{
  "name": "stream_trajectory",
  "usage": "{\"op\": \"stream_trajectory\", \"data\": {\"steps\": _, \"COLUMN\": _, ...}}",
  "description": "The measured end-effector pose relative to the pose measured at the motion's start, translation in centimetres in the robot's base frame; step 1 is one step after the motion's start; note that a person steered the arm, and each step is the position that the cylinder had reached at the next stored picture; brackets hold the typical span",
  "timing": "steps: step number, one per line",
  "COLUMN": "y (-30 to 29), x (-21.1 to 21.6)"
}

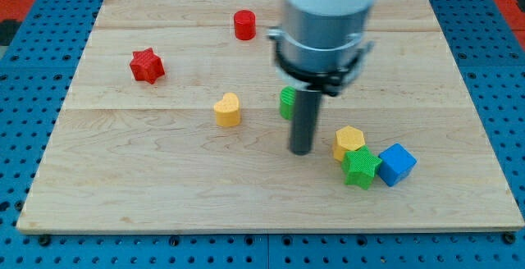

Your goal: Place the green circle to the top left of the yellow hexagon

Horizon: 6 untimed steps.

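Observation:
The green circle (286, 103) sits near the board's middle, partly hidden behind my rod. The yellow hexagon (349, 141) lies to its lower right, touching a green star (360, 167). My tip (301, 151) rests on the board just below the green circle and to the left of the yellow hexagon, a short gap from each.
A blue cube (397, 164) sits right of the green star. A yellow heart (227, 110) lies left of the green circle. A red star (147, 66) is at the upper left and a red cylinder (244, 25) near the top. The wooden board (123, 187) ends in blue pegboard.

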<state>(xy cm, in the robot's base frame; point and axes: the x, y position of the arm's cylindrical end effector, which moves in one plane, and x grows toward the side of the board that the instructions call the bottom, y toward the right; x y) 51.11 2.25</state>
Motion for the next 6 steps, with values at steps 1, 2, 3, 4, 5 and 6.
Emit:
{"op": "stream_trajectory", "data": {"steps": 1, "y": -4.2, "x": -1.5}}
{"op": "stream_trajectory", "data": {"steps": 2, "y": -3.0, "x": -5.5}}
{"op": "stream_trajectory", "data": {"steps": 3, "y": -2.3, "x": -10.0}}
{"op": "stream_trajectory", "data": {"steps": 4, "y": 1.2, "x": -8.1}}
{"op": "stream_trajectory", "data": {"steps": 5, "y": 4.8, "x": -4.4}}
{"op": "stream_trajectory", "data": {"steps": 6, "y": 5.3, "x": -4.7}}
